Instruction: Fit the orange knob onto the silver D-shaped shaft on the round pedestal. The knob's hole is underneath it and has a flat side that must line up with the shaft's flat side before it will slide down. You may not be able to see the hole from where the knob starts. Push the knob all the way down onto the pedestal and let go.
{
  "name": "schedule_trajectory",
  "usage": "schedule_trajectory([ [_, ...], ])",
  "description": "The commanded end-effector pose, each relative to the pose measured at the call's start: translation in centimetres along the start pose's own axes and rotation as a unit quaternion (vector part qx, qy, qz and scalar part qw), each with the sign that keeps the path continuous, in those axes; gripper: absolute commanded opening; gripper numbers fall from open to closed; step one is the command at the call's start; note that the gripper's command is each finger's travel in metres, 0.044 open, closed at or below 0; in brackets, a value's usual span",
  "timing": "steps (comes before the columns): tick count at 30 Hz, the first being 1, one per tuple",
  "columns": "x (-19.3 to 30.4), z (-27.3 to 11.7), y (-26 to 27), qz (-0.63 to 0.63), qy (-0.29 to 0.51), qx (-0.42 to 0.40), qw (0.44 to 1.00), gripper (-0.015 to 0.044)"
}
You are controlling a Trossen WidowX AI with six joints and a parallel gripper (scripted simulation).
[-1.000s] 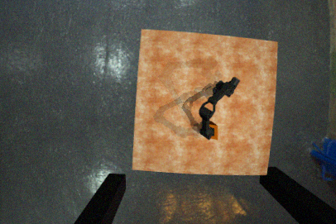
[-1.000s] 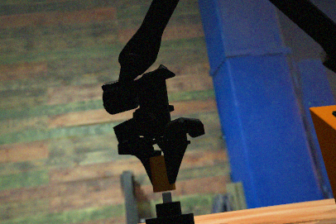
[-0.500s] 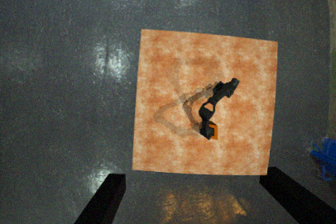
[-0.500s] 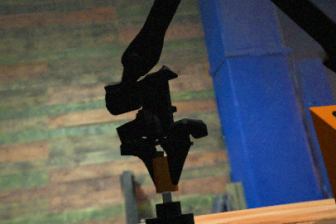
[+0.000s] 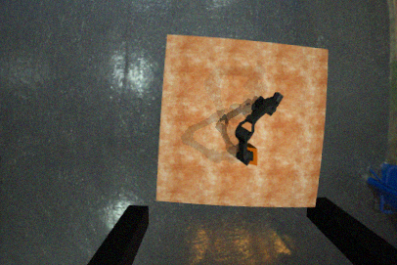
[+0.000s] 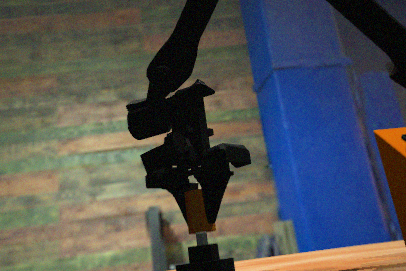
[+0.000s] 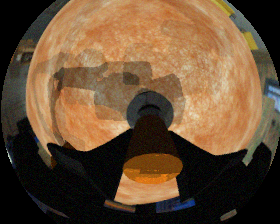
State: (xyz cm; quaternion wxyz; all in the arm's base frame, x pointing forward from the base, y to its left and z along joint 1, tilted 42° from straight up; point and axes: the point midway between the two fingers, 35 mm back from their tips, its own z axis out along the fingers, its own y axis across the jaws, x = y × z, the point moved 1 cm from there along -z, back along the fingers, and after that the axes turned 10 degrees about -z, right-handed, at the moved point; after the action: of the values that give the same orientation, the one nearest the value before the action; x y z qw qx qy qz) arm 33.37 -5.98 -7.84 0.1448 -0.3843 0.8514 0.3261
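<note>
The orange knob [image 6: 196, 207] [image 7: 152, 170] is held roughly upright in my gripper [image 6: 201, 224] [image 7: 150, 132], whose dark fingers are shut on its two sides. The silver shaft [image 6: 201, 239] shows as a short grey length between the knob's lower end and the dark round pedestal [image 6: 204, 255] [image 7: 167, 106]. The knob's underside is right at the top of the visible shaft; whether it only touches or has gone a little way over cannot be told. The knob is above the pedestal, apart from it. The hole and both flat sides are hidden.
The black arm [image 5: 244, 133] [image 6: 192, 25] reaches over the mottled orange table [image 5: 196, 64] [image 6: 325, 256] from its base. An orange block [image 5: 253, 156] [image 6: 392, 150] stands by the base, at the right edge in the exterior view.
</note>
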Motion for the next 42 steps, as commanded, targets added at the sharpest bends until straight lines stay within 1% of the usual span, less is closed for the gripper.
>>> schedule_trajectory([
  [1,-0.06,-0.41,-0.23,-0.006,0.000,0.003,1.000,0.0000],
  [8,-0.24,-0.61,-0.34,-0.106,0.001,0.002,0.994,0.0000],
  [42,-0.31,-0.21,-0.46,-0.106,0.001,0.002,0.994,0.0000],
])
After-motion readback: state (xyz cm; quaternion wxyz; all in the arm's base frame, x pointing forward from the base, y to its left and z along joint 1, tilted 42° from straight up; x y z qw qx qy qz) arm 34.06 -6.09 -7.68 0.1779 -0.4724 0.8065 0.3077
